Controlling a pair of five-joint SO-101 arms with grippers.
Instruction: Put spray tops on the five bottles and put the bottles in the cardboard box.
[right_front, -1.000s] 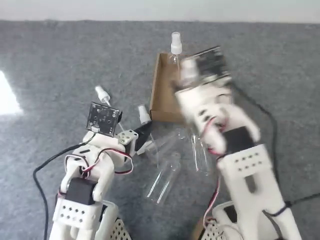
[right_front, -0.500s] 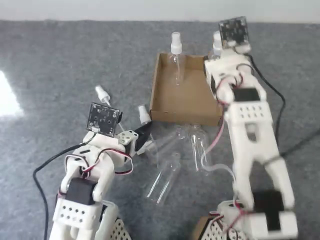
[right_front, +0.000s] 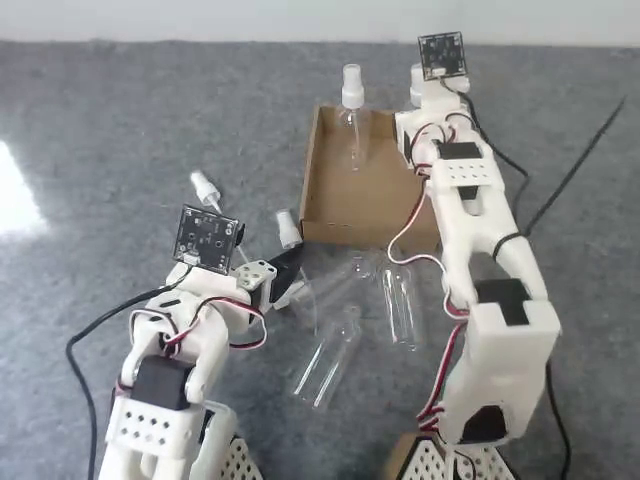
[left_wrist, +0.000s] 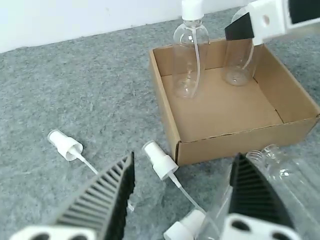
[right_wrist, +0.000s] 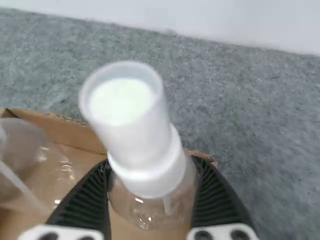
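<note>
The cardboard box (right_front: 325, 215) (left_wrist: 167, 120) lies open at the table's centre back. A clear bottle with a white spray top (right_front: 352, 112) (left_wrist: 190, 55) stands in its far left corner. My right gripper (right_front: 420, 98) (right_wrist: 152, 170) is shut on a second capped bottle (right_wrist: 145, 195) (left_wrist: 239, 62), upright at the box's far right corner. Three uncapped bottles (right_front: 325, 358) (right_front: 400, 305) (right_front: 340, 282) lie on the carpet in front of the box. My left gripper (right_front: 290, 275) (left_wrist: 184, 157) hangs open near them, over a loose spray top (left_wrist: 160, 161) (right_front: 288, 228).
Another loose spray top (right_front: 205, 188) (left_wrist: 64, 143) lies left of the box, and a third (left_wrist: 182, 231) lies close under the left gripper. Grey carpet (right_front: 120, 130) covers the table. Black cables (right_front: 90, 335) trail beside both arm bases.
The right arm has swung from above the box's middle out to its far right corner, carrying the capped bottle. The left arm has not moved.
</note>
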